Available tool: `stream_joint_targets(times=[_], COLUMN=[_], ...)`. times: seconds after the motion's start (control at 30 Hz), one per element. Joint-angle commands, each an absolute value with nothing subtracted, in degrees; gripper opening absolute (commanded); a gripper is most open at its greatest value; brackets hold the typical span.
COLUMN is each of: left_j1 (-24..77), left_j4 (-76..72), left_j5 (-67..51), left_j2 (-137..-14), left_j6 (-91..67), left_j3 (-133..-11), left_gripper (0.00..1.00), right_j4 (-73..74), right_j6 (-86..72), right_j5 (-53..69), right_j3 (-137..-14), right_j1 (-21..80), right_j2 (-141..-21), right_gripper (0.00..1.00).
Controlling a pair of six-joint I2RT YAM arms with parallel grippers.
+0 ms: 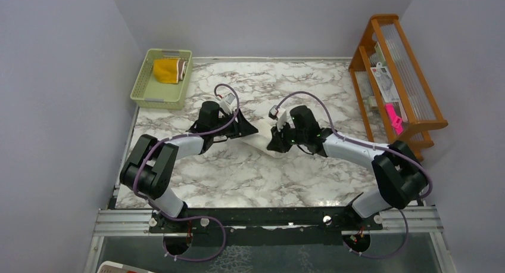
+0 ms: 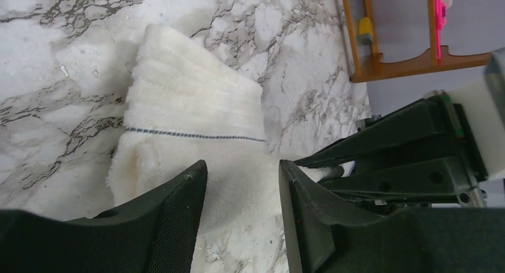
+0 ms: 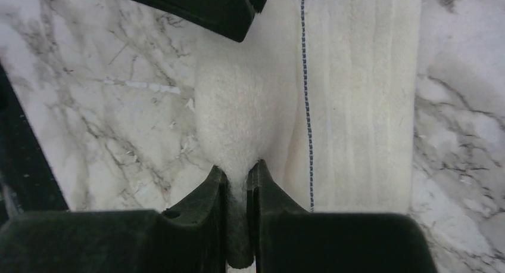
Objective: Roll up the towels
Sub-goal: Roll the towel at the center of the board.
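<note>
The cream-white towel [image 1: 260, 143] lies mid-table between both grippers. In the left wrist view it [image 2: 196, 112] shows ribbed bands and a thin blue stitched line. My right gripper [image 3: 237, 173] is shut on a folded or rolled edge of this towel [image 3: 244, 100], pinched between the jaws. My left gripper [image 2: 243, 168] is open with its jaws astride the towel's other end, not gripping it. The right gripper's fingers [image 2: 393, 160] show at the right of the left wrist view. The brown and mustard-yellow towel [image 1: 168, 70] lies in the light-green basket [image 1: 150, 93] at the back left.
A wooden rack [image 1: 398, 76] with papers and a pink item stands at the back right. Grey walls enclose the marble table [image 1: 250, 177]. The metal rail [image 1: 268, 219] with both arm bases runs along the near edge.
</note>
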State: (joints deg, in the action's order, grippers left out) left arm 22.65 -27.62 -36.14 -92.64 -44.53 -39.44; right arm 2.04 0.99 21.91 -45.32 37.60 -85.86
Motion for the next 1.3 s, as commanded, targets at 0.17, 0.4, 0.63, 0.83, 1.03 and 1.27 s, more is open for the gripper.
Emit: stream_joint_targets(times=[0.17, 0.4, 0.63, 0.83, 1.03, 1.27], left_j1=[23.03, 23.03, 24.99, 27.10, 28.07, 28.48], left_j4=[-26.21, -25.42, -25.05, -26.52, -31.12, -36.56], left_j5=[-34.62, -34.72, -35.30, -33.62, -33.39, -33.06], left_j2=[-87.87, -83.73, -81.24, -83.87, -90.53, -98.55], left_j6=[-46.62, -47.50, -48.42, -48.31, -48.58, -47.98], left_j3=[-37.34, -36.65, -32.71, -32.04, -32.88, -32.75], left_gripper=[0.51, 0.51, 0.50, 0.50, 0.49, 0.48], right_j4=[-11.89, -21.70, -33.18, -29.42, -28.08, -23.59], right_j6=[-17.76, -28.11, -40.68, -45.98, -48.02, -47.72], right_j5=[44.78, 50.95, 51.09, 50.90, 48.84, 44.61], right_j3=[-38.36, -34.67, -29.02, -30.50, -30.08, -30.50], right_j1=[32.89, 31.70, 28.38, 27.03, 27.06, 26.68], right_j2=[-91.66, -97.78, -99.86, -103.93, -104.63, -103.16], right_gripper=[0.01, 0.01, 0.01, 0.01, 0.01, 0.01])
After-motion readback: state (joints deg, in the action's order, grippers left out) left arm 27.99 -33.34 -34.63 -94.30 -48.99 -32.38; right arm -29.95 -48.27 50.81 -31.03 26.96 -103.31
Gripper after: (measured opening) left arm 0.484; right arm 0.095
